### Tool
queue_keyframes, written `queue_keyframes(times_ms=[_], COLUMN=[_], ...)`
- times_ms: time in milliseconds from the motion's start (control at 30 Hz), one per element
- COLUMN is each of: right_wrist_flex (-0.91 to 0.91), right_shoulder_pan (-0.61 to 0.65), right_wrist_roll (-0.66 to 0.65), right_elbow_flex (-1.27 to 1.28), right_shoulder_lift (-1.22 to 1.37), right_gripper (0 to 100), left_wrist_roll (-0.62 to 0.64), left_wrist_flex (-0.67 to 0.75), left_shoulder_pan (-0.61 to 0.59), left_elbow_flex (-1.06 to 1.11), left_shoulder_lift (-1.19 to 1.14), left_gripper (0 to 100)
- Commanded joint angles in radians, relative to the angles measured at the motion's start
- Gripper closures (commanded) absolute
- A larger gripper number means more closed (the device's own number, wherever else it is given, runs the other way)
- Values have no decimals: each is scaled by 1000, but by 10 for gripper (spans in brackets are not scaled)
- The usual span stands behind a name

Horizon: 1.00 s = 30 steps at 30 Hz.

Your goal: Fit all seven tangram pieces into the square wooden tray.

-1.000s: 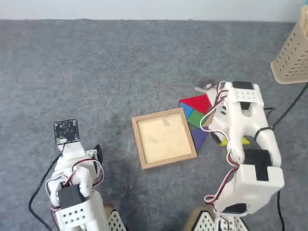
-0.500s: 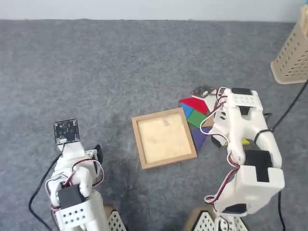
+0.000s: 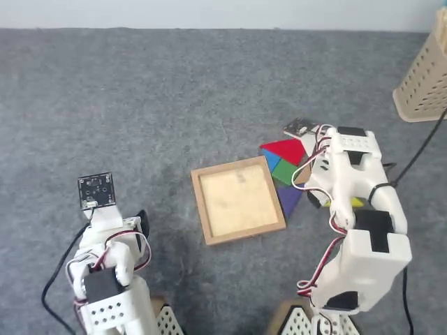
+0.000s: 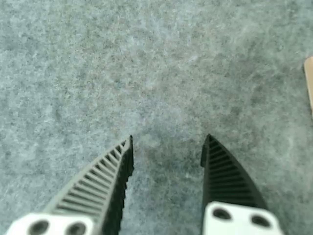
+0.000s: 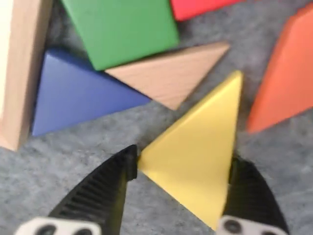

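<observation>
Closely, ribbed right gripper (image 5: 183,160), flanking smooth yellow triangle (image 5: 200,142)

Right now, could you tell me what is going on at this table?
The right claw sits low over the yellow triangle, open fingers on either side of it, near the wooden tray. The tray holds no pieces yet. The left claw hangs open over bare carpet.

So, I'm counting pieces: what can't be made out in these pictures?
High view: the right arm covers most of the yellow wooden triangle, so seven pieces cannot be counted.
Right wrist view: the red wooden piece and orange wooden piece run off the edge.
Left wrist view: the square wooden tray is cut by the edge.
</observation>
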<state>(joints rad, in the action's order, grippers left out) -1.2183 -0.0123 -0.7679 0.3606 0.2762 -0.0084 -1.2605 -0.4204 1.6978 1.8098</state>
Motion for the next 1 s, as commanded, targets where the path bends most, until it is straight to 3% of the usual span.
queue_keyframes(times_ms=[0,333,767,867,967], right_wrist_flex=[15,8,-68,-101,-173], right_shoulder_pan=[-4,-2,5,5,7], right_wrist_roll=[57,239,328,293,175], right_elbow_flex=[-5,-72,-75,-75,-75], right_shoulder_lift=[22,15,-189,-262,-305], right_gripper=[864,937,946,928,848], left_wrist_roll=[-5,-5,-5,-5,-5], left_wrist_flex=[-5,-5,-5,-5,-5], left_shoulder_pan=[2,2,2,2,2], left_elbow_flex=[-13,-13,-13,-13,-13], left_shoulder_lift=[15,15,15,15,15], left_gripper=[784,784,784,784,784])
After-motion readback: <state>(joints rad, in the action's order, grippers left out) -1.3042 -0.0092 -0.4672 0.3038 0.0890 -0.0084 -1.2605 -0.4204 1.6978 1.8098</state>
